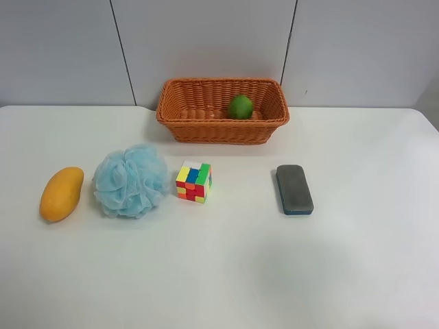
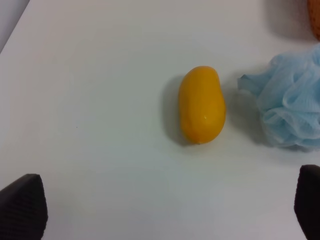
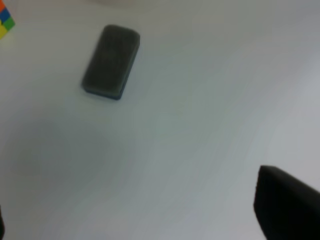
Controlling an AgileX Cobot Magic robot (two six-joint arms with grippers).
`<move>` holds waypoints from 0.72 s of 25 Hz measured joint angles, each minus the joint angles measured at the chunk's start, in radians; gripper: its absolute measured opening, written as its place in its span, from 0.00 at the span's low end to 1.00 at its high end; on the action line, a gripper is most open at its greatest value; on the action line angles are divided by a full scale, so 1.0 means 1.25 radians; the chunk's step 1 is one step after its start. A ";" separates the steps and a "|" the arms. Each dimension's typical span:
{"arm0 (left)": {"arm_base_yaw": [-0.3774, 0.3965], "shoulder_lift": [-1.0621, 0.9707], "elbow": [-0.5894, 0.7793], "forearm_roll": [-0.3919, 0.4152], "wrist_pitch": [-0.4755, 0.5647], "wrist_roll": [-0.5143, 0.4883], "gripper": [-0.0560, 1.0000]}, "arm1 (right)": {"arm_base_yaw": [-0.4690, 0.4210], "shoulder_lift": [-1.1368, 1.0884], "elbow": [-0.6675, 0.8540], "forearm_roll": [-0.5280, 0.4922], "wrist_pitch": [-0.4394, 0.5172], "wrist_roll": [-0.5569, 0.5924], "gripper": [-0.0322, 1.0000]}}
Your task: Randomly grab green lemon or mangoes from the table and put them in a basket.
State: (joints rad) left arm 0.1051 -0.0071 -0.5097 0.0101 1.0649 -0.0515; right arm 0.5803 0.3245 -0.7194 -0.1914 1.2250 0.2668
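The mango is a smooth yellow-orange oval, a little narrower at one end, lying on its side on the white desk at about nine o'clock in the exterior high view. Just beside it toward three o'clock sits a pale blue mesh bath puff, then a colour cube, and well apart a dark grey eraser block. The glossy green lemon rests inside the orange-brown woven basket at twelve o'clock, toward the basket's three o'clock end.

In the left wrist view the mango lies apart from the left jaws, whose two dark ridged fingertips stand wide apart with nothing between them. The right jaws hover over bare desk, with the eraser block well apart from them; one dark fingertip shows plainly, the other barely, spread wide and empty.
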 joint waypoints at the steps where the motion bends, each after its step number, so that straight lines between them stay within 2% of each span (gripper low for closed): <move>1: 0.000 0.000 0.000 0.000 0.000 0.000 0.99 | -0.016 -0.021 0.026 0.005 -0.001 0.000 0.99; 5: 0.000 0.000 0.000 0.000 0.000 0.000 0.99 | -0.152 -0.083 0.101 0.039 -0.046 -0.028 0.99; 11: 0.000 0.000 0.000 0.000 0.000 0.000 0.99 | -0.364 -0.155 0.156 0.087 -0.055 -0.183 0.99; 13: 0.000 0.000 0.000 0.000 0.000 0.000 0.99 | -0.423 -0.187 0.161 0.098 -0.069 -0.208 0.99; 16: 0.000 0.000 0.000 0.000 0.000 0.000 0.99 | -0.475 -0.237 0.163 0.124 -0.104 -0.209 0.99; 18: 0.000 0.000 0.000 0.000 0.000 0.000 0.99 | -0.484 -0.260 0.171 0.128 -0.118 -0.208 0.99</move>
State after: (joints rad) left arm 0.1051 -0.0071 -0.5097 0.0101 1.0649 -0.0515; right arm -0.0248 0.0000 -0.5053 -0.0309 1.0779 0.0063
